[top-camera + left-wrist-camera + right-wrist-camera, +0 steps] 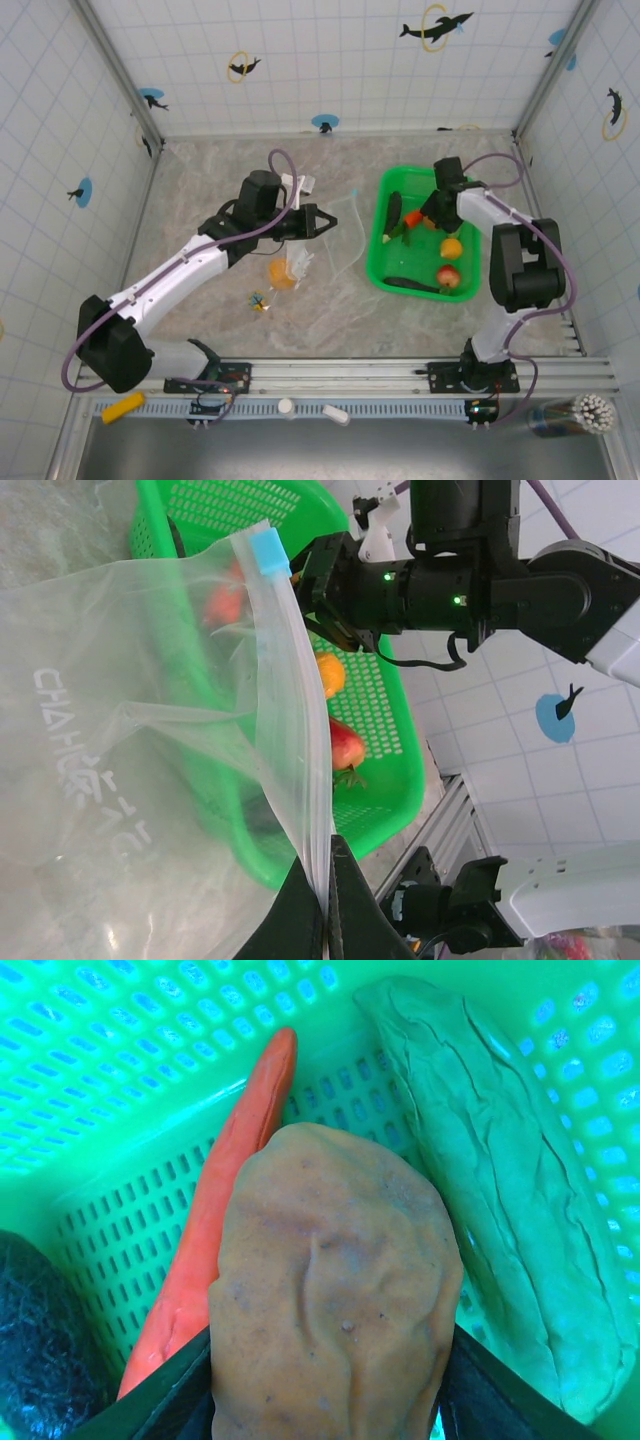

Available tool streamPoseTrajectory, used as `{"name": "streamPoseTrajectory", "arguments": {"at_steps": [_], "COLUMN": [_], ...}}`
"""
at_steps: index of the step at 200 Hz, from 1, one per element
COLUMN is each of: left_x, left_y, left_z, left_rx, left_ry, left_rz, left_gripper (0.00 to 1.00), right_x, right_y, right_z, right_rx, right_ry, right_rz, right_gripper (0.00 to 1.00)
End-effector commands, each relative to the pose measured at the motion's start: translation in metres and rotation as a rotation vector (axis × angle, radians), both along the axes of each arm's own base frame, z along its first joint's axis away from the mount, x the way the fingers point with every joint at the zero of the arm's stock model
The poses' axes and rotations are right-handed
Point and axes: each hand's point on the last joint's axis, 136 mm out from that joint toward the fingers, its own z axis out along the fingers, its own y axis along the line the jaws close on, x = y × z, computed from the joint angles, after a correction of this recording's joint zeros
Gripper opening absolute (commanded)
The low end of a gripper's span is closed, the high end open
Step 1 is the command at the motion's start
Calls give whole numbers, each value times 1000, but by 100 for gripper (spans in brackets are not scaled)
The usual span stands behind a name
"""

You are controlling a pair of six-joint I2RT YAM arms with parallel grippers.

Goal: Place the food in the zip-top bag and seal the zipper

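Observation:
The clear zip-top bag (150, 730) hangs from my left gripper (327, 905), which is shut on its mouth edge. The zipper's light blue tab (270, 552) sits at the far end of that edge. From above, the bag (345, 250) drapes below my left gripper (328, 220), with an orange piece (283, 275) at its lower left. My right gripper (436, 216) is down in the green basket (380, 265). Its fingers press both sides of a brown potato-like food piece (330, 1280). An orange carrot (235, 1190) and a light green long piece (510, 1180) lie beside it.
The basket also holds an orange-yellow round piece (452, 247), a red one (448, 275) and a dark green long one (410, 284). A tiny yellow-blue trinket (259, 300) lies on the table. Tiled walls close three sides; a metal rail (350, 375) runs along the front.

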Motion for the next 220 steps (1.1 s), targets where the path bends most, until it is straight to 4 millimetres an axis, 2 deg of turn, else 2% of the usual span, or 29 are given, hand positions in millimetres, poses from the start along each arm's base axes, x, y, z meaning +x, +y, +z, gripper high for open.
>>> {"name": "streamPoseTrajectory", "arguments": {"at_steps": [1, 34, 57, 83, 103, 125, 145, 171, 220], "left_x": [0, 3, 6, 7, 6, 6, 4, 5, 6], "left_y": [5, 7, 7, 4, 1, 0, -1, 1, 6], "left_z": [6, 7, 11, 11, 17, 25, 32, 40, 49], "left_rx": [-7, 4, 1, -15, -30, -43, -56, -64, -78], "left_ry": [-17, -25, -27, -9, -8, -14, -18, -36, -50], "left_rz": [13, 30, 41, 47, 33, 34, 28, 43, 78], "left_gripper": [0, 0, 0, 0, 0, 0, 0, 0, 0], "right_x": [1, -11, -25, -50, -80, -113, -137, -160, -170], "right_y": [2, 8, 22, 59, 101, 142, 172, 206, 217], "right_z": [32, 78, 118, 180, 229, 260, 269, 251, 220], "right_rx": [9, 39, 89, 232, 422, 542, 556, 579, 529], "right_ry": [-88, -219, -352, -607, -743, -810, -835, -793, -786], "right_rz": [44, 117, 210, 394, 577, 732, 828, 914, 866], "right_gripper": [48, 49, 49, 49, 49, 49, 51, 51, 51]}}
